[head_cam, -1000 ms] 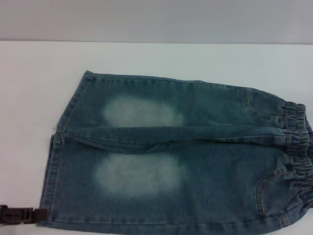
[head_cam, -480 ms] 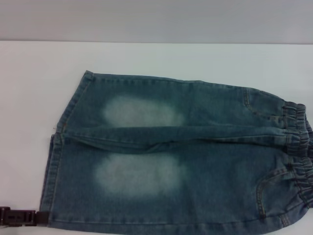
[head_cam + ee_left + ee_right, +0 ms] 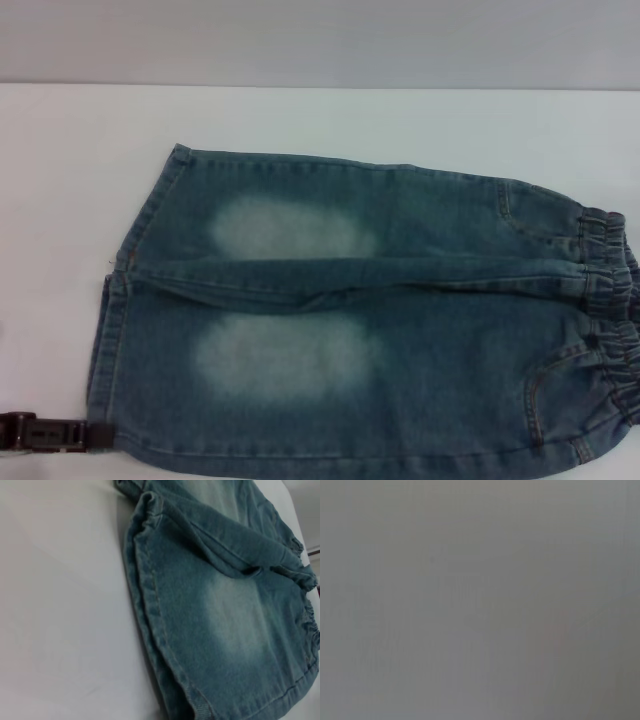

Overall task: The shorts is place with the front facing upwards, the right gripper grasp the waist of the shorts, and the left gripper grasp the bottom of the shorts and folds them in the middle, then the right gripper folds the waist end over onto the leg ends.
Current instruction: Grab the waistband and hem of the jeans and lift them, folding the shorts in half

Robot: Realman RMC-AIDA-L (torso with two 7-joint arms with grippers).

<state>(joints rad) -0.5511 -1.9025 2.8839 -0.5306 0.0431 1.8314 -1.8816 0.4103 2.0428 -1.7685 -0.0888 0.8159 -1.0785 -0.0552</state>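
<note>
Head view: shorts [image 3: 360,320] were laid flat on the table [image 3: 60,200].
Left gripper [image 3: 100,436]: touched the bottom of the shorts [image 3: 108,350]; jaw state could not be told.

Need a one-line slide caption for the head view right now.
Denim shorts lie flat on the white table, waist to the robot's right, left gripper at the near leg hem corner.

Soft even light, faint shadows, head view mildly blurred, right wrist view a featureless grey blur
</note>
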